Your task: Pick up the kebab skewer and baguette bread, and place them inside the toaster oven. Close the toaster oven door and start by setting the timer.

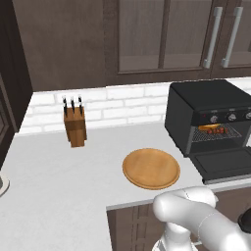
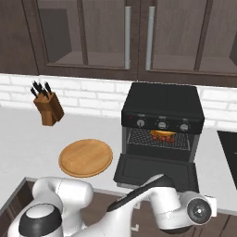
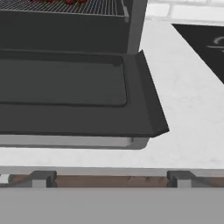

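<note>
With the kebab skewer and baguette bread already on the rack inside the toaster oven, attention goes to the toaster oven door, dropped flat on the desk. The end effector sits low at the desk edge, jaws spread wide and holding nothing. Just ahead and slightly above lies the door's pale handle bar, running crosswise, so closing likely means coming up under it.
</note>
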Robot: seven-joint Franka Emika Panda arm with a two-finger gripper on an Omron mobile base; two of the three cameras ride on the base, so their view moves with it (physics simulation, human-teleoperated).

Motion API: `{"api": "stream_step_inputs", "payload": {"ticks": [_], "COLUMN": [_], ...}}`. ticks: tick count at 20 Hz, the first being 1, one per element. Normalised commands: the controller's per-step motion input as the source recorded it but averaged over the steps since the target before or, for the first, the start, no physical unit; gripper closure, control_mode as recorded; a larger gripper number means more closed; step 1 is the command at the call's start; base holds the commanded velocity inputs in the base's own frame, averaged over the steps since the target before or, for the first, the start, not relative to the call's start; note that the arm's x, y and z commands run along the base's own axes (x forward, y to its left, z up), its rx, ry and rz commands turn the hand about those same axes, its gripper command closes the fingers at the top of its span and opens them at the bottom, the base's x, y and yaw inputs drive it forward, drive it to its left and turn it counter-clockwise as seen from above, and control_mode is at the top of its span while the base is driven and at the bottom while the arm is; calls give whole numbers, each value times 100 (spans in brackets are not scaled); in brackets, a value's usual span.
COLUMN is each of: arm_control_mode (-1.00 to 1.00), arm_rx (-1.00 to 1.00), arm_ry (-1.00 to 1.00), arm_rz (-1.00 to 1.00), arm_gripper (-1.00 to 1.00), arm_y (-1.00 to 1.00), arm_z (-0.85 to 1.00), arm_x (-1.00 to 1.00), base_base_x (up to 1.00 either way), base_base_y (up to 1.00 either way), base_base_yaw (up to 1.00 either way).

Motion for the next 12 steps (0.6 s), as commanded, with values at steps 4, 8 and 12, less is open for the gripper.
{"api": "stream_step_inputs", "payload": {"ticks": [4,8,12], "arm_control_mode": [-100,-100,-100], "arm_rx": [0,0,0], "arm_ry": [2,0,0], "arm_rz": [0,0,0], "arm_gripper": [-100,-100,-100], "arm_y": [3,8,10], "arm_z": [-28,-24,-14], "arm_x": [-16,-3,0], "base_base_x": [0,0,0], "base_base_y": [0,0,0], "base_base_yaw": [0,0,0]}}
